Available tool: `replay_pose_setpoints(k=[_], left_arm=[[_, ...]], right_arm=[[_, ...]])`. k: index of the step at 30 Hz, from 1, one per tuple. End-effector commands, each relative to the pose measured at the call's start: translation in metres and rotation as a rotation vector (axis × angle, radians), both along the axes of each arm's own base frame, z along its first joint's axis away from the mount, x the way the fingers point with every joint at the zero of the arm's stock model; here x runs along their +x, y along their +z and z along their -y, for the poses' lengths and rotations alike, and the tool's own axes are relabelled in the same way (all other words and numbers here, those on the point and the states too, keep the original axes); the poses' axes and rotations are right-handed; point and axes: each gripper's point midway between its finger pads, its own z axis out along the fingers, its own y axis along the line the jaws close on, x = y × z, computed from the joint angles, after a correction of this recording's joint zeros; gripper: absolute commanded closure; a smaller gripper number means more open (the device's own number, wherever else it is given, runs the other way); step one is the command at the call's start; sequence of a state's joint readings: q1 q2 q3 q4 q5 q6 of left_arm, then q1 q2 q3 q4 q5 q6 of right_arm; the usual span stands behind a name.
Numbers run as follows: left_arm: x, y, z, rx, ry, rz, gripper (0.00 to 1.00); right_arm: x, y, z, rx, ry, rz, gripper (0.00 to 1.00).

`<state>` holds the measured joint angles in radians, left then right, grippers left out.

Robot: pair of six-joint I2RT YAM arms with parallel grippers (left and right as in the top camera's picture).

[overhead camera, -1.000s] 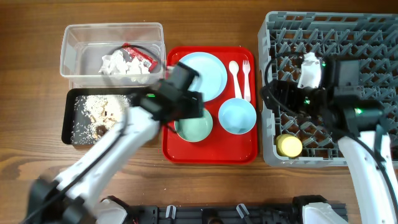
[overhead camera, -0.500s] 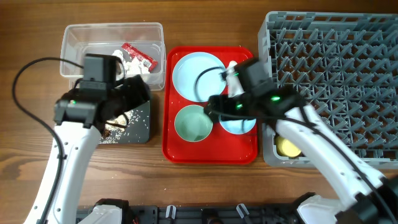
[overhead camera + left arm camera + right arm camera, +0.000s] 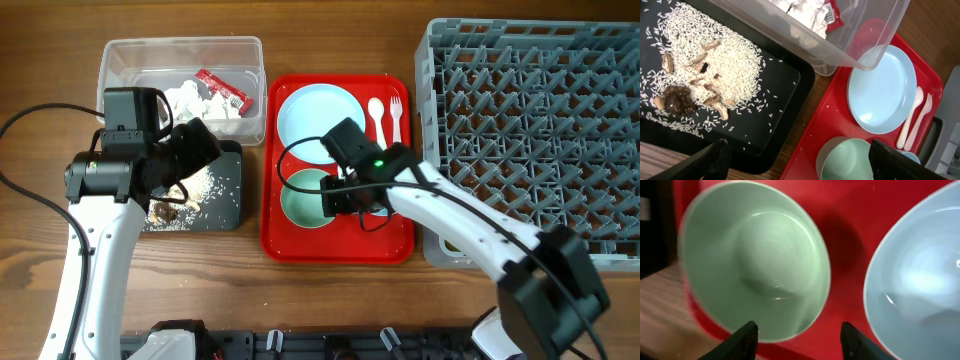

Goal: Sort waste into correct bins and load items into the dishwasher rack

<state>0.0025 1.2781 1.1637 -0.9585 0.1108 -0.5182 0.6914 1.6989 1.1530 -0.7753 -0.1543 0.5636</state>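
Risk: pale green bowl (image 3: 755,260) on red serving tray (image 3: 340,245), just beside light blue bowl (image 3: 920,280) | right gripper (image 3: 800,342) over its rim, fingers spread, empty | I expect a finger could clip the blue bowl, or the rim slips | left gripper (image 3: 195,150) spread wide, empty, over black tray (image 3: 785,100).

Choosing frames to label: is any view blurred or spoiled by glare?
Overhead: crisp, evenly lit. Left wrist: sharp, food scraps resolved grain by grain; small highlight on light blue plate. Right wrist: soft, pale green bowl smeared at its left rim; glints on light blue bowl.
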Motion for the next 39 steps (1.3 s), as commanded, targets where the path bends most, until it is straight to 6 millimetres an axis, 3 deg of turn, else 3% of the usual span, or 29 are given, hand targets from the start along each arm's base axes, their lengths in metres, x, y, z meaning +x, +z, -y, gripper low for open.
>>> replay_pose_setpoints(k=[1,4,9,18,26,29,30,34,39], left_arm=[[0.003,0.006,0.0,-0.002,-0.014,0.017,0.05],[0.003,0.006,0.0,-0.002,-0.013,0.015,0.02],[0.002,0.006,0.0,-0.002,-0.013,0.015,0.0],[0.003,0.006,0.0,-0.002,-0.013,0.015,0.0],[0.003,0.006,0.0,-0.002,-0.013,0.015,0.0],[0.003,0.006,0.0,-0.002,-0.013,0.015,0.0],[0.003,0.006,0.0,-0.002,-0.013,0.015,0.0],[0.003,0.006,0.0,-0.002,-0.013,0.015,0.0],[0.003,0.006,0.0,-0.002,-0.013,0.015,0.0]], right_arm=[[0.009,-0.013,-0.002,-0.04,-0.04,0.012,0.48],[0.009,-0.021,-0.005,-0.046,-0.04,0.004,0.53],[0.011,-0.025,-0.008,-0.046,-0.056,0.002,0.71],[0.014,-0.026,-0.006,-0.063,-0.09,0.02,0.84],[0.011,-0.041,-0.004,-0.09,-0.102,-0.014,0.76],[0.012,-0.042,-0.004,-0.092,-0.104,-0.015,0.91],[0.012,-0.04,-0.004,-0.089,-0.104,-0.012,0.96],[0.011,-0.03,-0.003,-0.081,-0.104,-0.004,0.96],[0.009,0.009,0.003,-0.071,-0.081,0.046,0.96]])
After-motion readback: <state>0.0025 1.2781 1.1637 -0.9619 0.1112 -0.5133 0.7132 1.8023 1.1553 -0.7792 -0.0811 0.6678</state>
